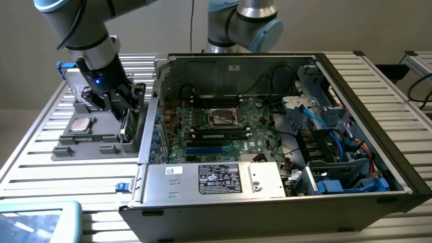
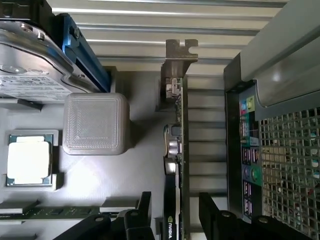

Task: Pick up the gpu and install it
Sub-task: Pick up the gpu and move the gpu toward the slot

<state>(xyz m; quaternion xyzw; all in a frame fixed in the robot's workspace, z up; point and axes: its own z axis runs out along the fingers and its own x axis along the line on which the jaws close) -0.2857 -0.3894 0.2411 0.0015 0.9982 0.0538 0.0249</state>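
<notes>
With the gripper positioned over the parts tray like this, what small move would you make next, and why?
I would probably close the gripper on the gpu. Its open jaws straddle the card, one finger on each side, while the card stands on edge in the gray holder beside the computer case, so a grip seems ready.

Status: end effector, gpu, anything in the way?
Open end effector straddling gpu. Card on edge in gray tray, not gripped. PC case close alongside.

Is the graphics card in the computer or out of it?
Out: the gpu stands on edge in the gray tray beside the case, open gripper straddling it.
</notes>
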